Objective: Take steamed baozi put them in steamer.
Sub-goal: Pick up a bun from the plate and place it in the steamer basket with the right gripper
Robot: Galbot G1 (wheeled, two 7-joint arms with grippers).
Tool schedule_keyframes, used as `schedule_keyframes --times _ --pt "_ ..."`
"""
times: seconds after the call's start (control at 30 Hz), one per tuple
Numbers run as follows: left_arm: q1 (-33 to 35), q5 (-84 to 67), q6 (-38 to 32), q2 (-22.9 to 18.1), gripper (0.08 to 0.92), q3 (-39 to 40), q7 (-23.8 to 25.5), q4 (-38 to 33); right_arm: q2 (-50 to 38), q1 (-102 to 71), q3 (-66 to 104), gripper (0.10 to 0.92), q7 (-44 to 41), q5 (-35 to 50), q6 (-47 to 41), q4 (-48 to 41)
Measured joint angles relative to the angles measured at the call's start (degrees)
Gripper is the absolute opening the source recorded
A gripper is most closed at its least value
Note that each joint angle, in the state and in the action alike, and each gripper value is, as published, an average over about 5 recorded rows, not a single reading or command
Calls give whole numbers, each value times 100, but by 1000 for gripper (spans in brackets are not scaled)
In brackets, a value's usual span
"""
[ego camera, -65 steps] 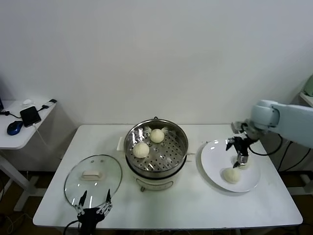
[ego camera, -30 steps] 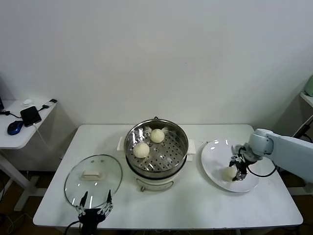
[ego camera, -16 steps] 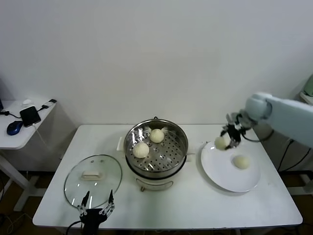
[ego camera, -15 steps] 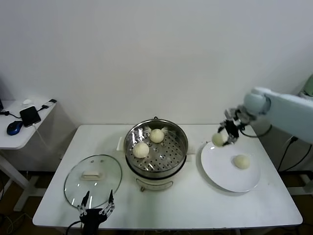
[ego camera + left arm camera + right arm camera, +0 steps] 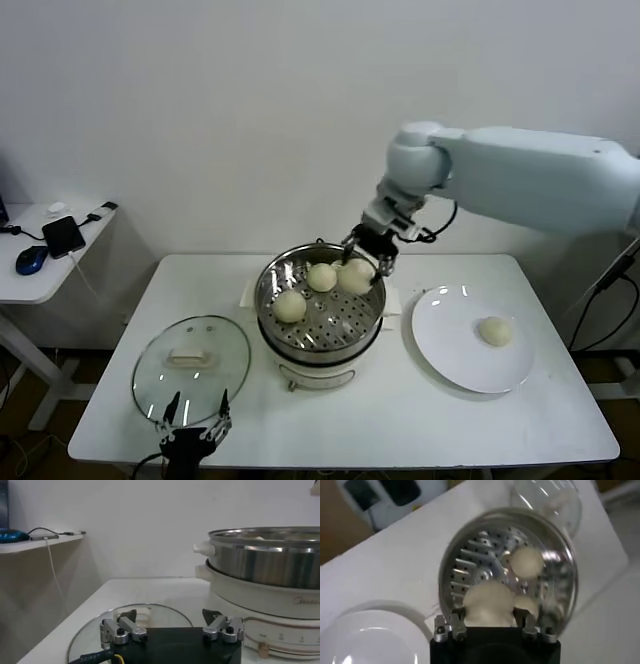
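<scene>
White wall fills the upper half of the head view, and a white table (image 5: 400, 420) spans the lower half. At the centre of the frame stands the steamer (image 5: 320, 305), a shiny steel pot with a perforated tray on a white base. Two buns lie on the tray: one bun (image 5: 290, 305) toward the left and a second bun (image 5: 321, 277) toward the back. The right pincer (image 5: 362, 262) hangs over the back right rim of the steamer and grips a third bun (image 5: 355, 275) between its fingers; the right wrist view shows this bun (image 5: 488, 602) clamped between the two fingers above the tray. A fourth bun (image 5: 494, 331) rests on the white plate (image 5: 450, 350) at the right of the frame, well apart from the steamer. A glass lid (image 5: 190, 365) lies flat at the lower left. The left pincer (image 5: 192, 430) sits at the bottom edge beside the lid, fingers spread and gripping nothing.
</scene>
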Motion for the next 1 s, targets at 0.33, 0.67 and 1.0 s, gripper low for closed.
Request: schedule_keyframes --times 0.33,0.67,1.0 --pt "18 16 -16 -27 823 -5 -39 9 623 -697 46 653 385 -1109 520 -27" --pt "-8 15 -22 -39 823 -7 -61 43 940 -1230 156 657 693 -1683 762 -349" --pt "-20 16 -23 -48 823 22 -63 63 860 -1226 196 819 763 -1539 952 -427"
